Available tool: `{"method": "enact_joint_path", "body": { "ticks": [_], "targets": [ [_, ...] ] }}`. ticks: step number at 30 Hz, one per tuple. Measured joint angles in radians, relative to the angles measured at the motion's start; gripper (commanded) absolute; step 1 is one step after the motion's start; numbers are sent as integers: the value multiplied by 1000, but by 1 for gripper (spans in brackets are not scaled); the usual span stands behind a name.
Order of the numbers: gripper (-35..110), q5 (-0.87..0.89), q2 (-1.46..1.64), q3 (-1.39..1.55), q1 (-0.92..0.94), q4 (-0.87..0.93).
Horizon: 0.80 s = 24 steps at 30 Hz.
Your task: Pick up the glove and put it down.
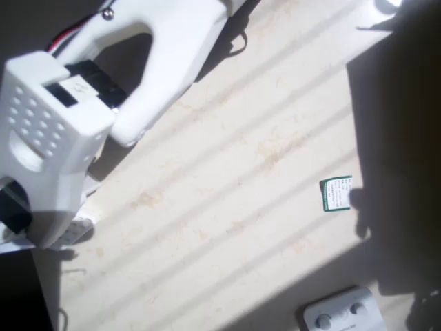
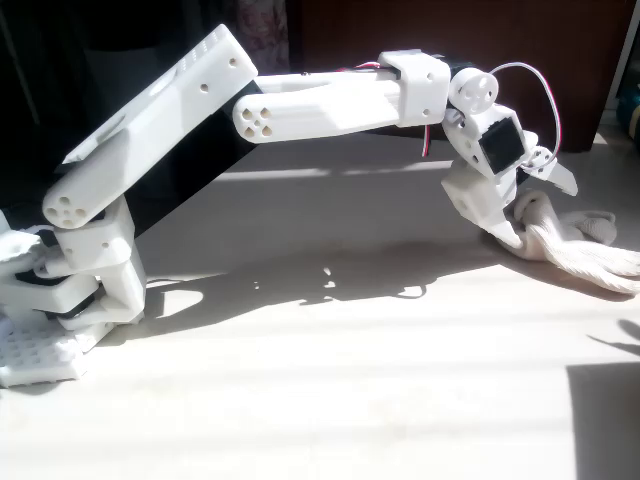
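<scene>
Looks like the grab step: in the fixed view the gripper [image 2: 517,222] sits part open over the glove [image 2: 575,245] at the table's [image 2: 330,400] far right, so next it's closing, then lifting cleanly.

Hard sunlight rakes the counter [image 2: 330,400] in pale diagonal stripes, blowing out the white arm [image 1: 62,124] at the overhead view's left. Deep shadow swallows that view's right edge and lower-left corner. In the fixed view, the arm's crisp shadow lies beneath it at centre, the background is dark, everything slightly soft.
</scene>
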Motion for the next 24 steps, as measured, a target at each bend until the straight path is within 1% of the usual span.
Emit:
{"method": "enact_joint_path", "body": {
  "ticks": [3, 5, 10, 11, 13, 24],
  "targets": [
    [30, 0, -11, -21, 5, -9],
    [24, 0, -12, -23, 6, -9],
    [-1, 0, -12, -23, 6, -9],
    [-2, 6, -12, -25, 6, -11],
    [1, 3, -12, -31, 8, -15],
    [-1, 2, -12, -35, 8, -17]
  ]
}}
